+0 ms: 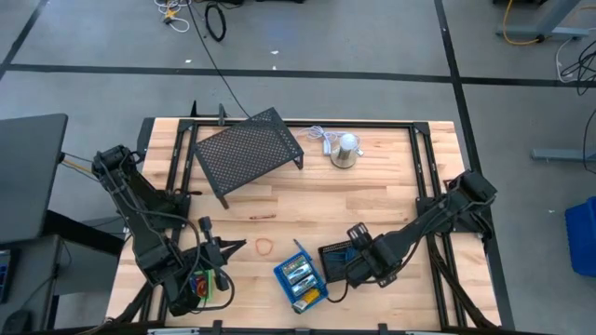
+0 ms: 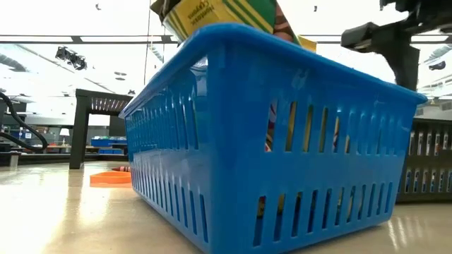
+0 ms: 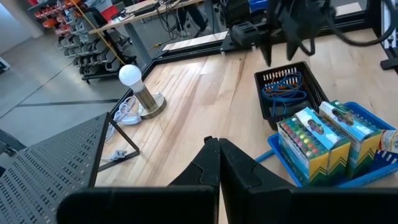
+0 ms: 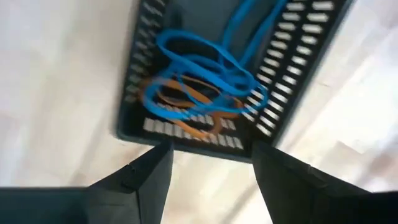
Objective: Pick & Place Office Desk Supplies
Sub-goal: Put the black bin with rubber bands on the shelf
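Pincer (image 4: 211,163) on my right arm hangs parted and empty just above the black tray (image 4: 298,81) of blue and orange loops (image 4: 205,81) on the tabletop (image 1: 372,200) — descend carelessly and I judge a finger could snag the rim and tip it — left pincer (image 3: 219,163) together, idle.

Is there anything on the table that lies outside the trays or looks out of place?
Yes. One orange loop lies loose on the bare wood, left of the blue tray, while other loops already sit in the black tray. Nothing looks spilled or damaged.
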`<state>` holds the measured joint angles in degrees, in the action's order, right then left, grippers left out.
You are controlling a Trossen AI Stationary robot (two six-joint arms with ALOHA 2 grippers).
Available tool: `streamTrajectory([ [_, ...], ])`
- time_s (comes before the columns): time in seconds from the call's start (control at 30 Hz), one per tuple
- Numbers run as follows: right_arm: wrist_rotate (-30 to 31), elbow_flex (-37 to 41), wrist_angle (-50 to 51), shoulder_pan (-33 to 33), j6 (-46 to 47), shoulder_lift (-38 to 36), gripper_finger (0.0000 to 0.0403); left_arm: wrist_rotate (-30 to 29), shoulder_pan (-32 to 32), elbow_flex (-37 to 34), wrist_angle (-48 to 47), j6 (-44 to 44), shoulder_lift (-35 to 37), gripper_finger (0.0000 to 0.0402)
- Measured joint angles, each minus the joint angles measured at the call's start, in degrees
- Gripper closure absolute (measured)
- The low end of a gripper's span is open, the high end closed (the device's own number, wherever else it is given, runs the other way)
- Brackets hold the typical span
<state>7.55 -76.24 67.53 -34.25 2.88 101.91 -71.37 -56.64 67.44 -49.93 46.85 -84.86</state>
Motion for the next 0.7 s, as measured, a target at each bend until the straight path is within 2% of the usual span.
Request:
streamTrajectory([
  [0.3,-6.18,-1.43,-6.4,-3.68,8.24,-0.02,0.0175,0.04,0.0,0.0,0.0,-1.03,0.0,0.04],
  [0.4,-5.99,-1.43,-6.94,-3.81,12.64,0.0,0.0175,0.04,0.0,0.0,0.01,-1.14,0.0,0.04],
  [0.53,-1.74,-1.43,-10.01,-3.84,18.13,0.29,0.0174,0.07,0.0,0.0,0.0,-1.48,0.0,0.04],
  [0.7,-0.46,-1.41,-10.46,-5.21,18.92,1.62,0.0174,0.44,0.0,0.0,0.02,-1.52,0.0,0.04],
])
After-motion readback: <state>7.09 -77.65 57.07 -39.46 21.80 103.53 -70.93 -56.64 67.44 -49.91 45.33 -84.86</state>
